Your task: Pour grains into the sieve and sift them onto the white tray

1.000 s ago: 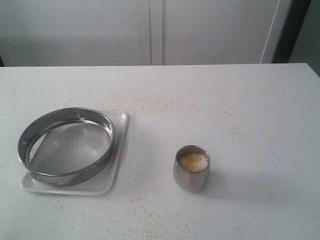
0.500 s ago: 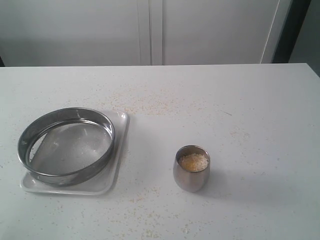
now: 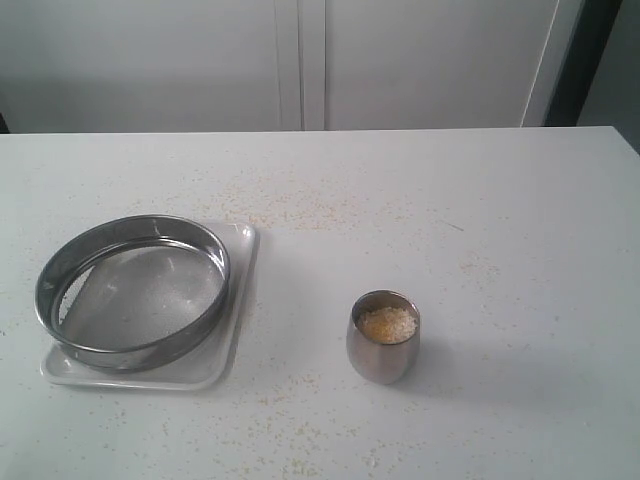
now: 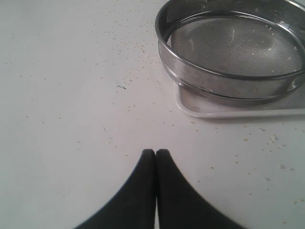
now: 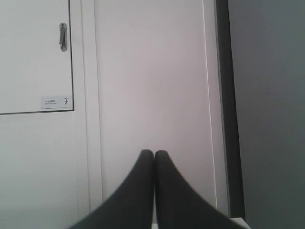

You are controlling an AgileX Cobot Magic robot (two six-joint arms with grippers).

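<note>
The round steel sieve (image 3: 132, 290) rests on the white tray (image 3: 240, 300) at the left of the table, its mesh nearly bare. Yellow-tan and whitish grains (image 3: 387, 323) fill a small steel cup (image 3: 383, 340) standing to the right of the tray. Neither arm shows in the exterior view. In the left wrist view my left gripper (image 4: 155, 152) is shut and empty over bare table, short of the sieve (image 4: 233, 52) and the tray (image 4: 238, 110). My right gripper (image 5: 154, 153) is shut and empty, facing a white cabinet door.
Stray grain specks (image 3: 300, 210) lie scattered over the white tabletop (image 3: 520, 220). White cabinet doors (image 3: 300, 60) stand behind the table's far edge. A door handle (image 5: 63, 36) and a small label show in the right wrist view.
</note>
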